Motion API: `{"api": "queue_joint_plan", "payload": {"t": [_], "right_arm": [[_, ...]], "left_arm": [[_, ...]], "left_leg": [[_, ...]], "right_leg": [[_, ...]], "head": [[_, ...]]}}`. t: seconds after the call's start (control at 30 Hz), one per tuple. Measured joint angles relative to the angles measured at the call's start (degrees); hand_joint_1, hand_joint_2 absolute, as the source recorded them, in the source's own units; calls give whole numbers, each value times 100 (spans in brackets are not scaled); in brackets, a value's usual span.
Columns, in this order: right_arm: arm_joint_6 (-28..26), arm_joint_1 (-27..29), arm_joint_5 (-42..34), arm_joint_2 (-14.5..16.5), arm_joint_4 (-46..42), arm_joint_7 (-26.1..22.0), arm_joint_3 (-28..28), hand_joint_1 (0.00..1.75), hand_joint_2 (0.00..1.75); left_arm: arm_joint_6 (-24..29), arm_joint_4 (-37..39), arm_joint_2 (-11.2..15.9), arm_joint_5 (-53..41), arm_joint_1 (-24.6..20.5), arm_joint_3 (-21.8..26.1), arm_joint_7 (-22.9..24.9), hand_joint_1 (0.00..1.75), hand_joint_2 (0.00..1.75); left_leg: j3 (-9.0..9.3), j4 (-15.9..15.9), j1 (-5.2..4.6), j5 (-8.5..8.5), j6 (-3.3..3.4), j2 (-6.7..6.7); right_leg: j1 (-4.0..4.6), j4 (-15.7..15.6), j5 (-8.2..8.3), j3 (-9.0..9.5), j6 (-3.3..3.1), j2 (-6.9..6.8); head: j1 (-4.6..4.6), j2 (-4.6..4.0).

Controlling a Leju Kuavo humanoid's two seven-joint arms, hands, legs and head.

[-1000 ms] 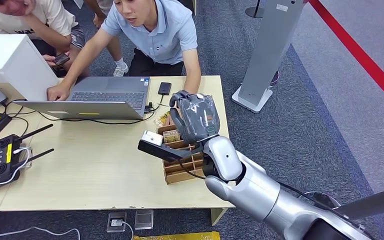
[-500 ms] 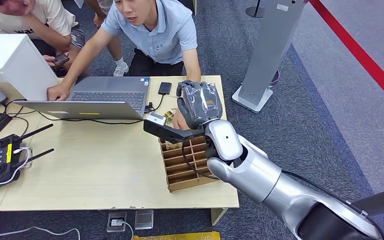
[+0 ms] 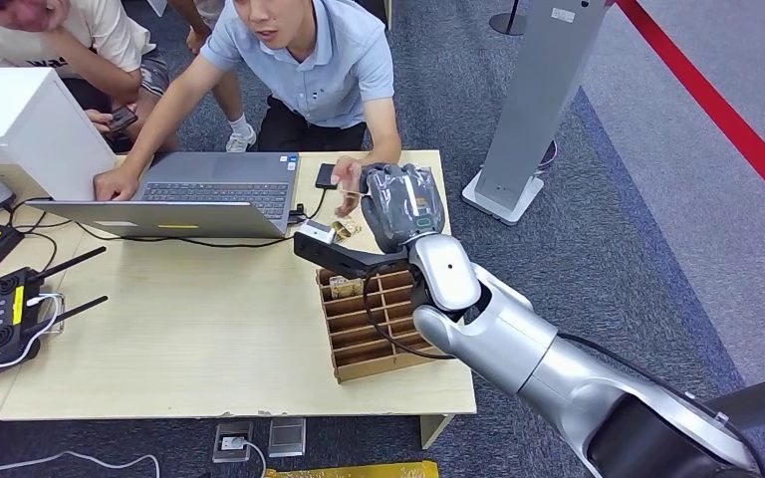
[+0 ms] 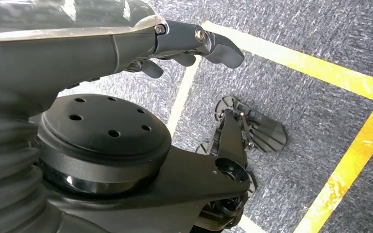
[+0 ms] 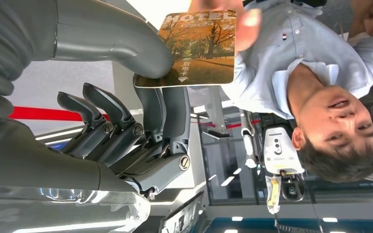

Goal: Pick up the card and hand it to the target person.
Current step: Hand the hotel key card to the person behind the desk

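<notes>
Right wrist view: our right hand (image 5: 126, 97) pinches the hotel key card (image 5: 194, 48).
A person's hand (image 5: 238, 22) touches the card's far end above the wooden organizer (image 3: 369, 319); our left hand (image 4: 175, 43) hangs with fingers nearly straight, holding nothing.

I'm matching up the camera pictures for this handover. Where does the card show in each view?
Head view: the card is a small orange patch just left of the right hand, by the person's hand.
Left wrist view: not in it; it looks at the floor.
Right wrist view: the card is pinched by the thumb, and the person's fingers touch it.
Shared landmark: the person in the blue shirt.
</notes>
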Motion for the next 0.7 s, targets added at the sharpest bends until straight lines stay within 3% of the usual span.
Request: {"api": "queue_joint_plan", "payload": {"t": [0.13, 0.27, 0.47, 0.6, 0.7], "right_arm": [[-59, -21, -56, 26, 98, -17, 34, 175, 175], [-78, -49, -103, 67, 191, -52, 79, 138, 175], [-84, -58, -232, 142, 320, -90, 121, 138, 175], [-84, -59, -249, 174, 396, -103, 128, 0, 175], [-99, -59, -381, 195, 438, -165, 133, 0, 175]], "left_arm": [[6, 0, 10, 103, -1, -54, -14, 0, 175], [64, 0, 14, 168, -3, -122, 1, 0, 175], [131, 0, 14, 243, -3, -215, 32, 0, 175], [136, 0, 15, 250, -4, -264, 33, 0, 175], [160, 0, 16, 302, -4, -299, 38, 0, 175]], "left_leg": [[0, 0, 0, 0, 0, 0], [1, 0, 0, 0, 0, 0], [1, 0, 0, 0, 0, 0], [0, 0, 0, 0, 0, 0], [0, 0, 0, 0, 0, 0]], "right_leg": [[0, 0, 0, 0, 0, 0], [0, 0, 0, 0, 0, 0], [0, 0, 0, 0, 0, 0], [0, 0, 0, 0, 0, 0], [0, 0, 0, 0, 0, 0]], "head": [[-2, 0], [-1, 0], [-1, 0], [0, 0], [1, 0]]}}
